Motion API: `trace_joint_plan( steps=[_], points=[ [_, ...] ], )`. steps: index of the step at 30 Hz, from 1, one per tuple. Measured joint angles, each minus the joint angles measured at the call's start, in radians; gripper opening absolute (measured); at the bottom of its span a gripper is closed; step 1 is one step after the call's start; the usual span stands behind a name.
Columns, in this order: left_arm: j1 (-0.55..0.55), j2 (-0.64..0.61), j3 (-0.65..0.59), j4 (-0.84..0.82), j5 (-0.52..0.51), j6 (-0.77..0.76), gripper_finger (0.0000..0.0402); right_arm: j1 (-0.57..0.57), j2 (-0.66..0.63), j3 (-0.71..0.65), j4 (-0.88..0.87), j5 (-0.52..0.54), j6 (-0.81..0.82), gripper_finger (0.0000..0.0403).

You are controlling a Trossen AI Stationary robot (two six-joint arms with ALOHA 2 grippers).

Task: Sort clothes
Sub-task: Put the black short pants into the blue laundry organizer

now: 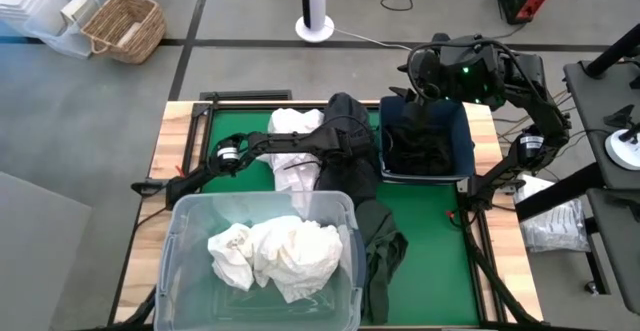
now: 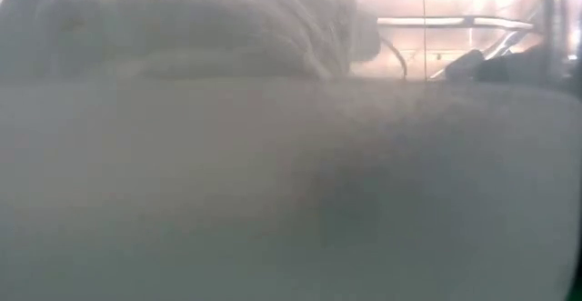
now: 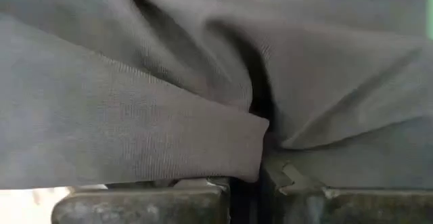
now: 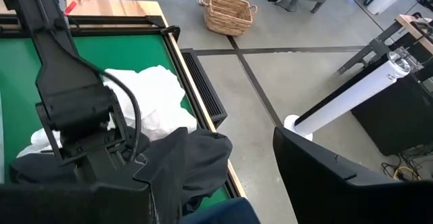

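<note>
A dark garment (image 1: 352, 161) lies heaped on the green mat beside the dark blue bin (image 1: 466, 141); it also fills the left wrist view (image 3: 169, 116). My left gripper (image 1: 338, 136) reaches into this heap from the table's left and is shut on it (image 3: 247, 200). White garments (image 1: 296, 123) lie on the mat under and beside the left arm. An olive garment (image 1: 382, 241) lies between the clear tub (image 1: 180, 221) and the mat's right edge. The tub holds white clothes (image 1: 275, 253) and the bin holds dark clothes (image 1: 420, 141). My right gripper (image 1: 420, 76) hangs open over the bin's far end (image 4: 210, 207). My left gripper pinches a fold of the dark garment (image 3: 260, 149) between its two fingers (image 3: 142, 204), which stand almost together. The fingers come in slanting from the table's left. The rest of the garment lies slack and heaped around them on the mat and on the white garments.
A raised black frame (image 1: 190, 131) borders the green mat. The clear tub fills the near left of the table and blocks the low view (image 2: 291, 174). On the floor beyond the far edge stand a wicker basket (image 1: 125, 23) and a white post (image 1: 315, 11).
</note>
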Motion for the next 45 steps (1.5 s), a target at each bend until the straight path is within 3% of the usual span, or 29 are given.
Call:
trace_joint_plan(
  steps=[11, 26, 45],
  points=[
    [0.016, -0.005, 0.228, -0.145, -0.025, 0.057, 0.0001, 0.000, 0.000, 0.000, 0.000, 0.000, 0.009, 0.0210],
    [0.019, -0.173, 0.226, -0.135, 0.015, 0.056, 0.0000, 0.000, 0.000, 0.000, 0.000, 0.000, 0.012, 0.0210],
    [0.028, -0.469, 0.226, -0.002, 0.021, 0.107, 0.0000, 0.000, 0.000, 0.000, 0.027, 0.000, 0.026, 0.0210]
  ],
)
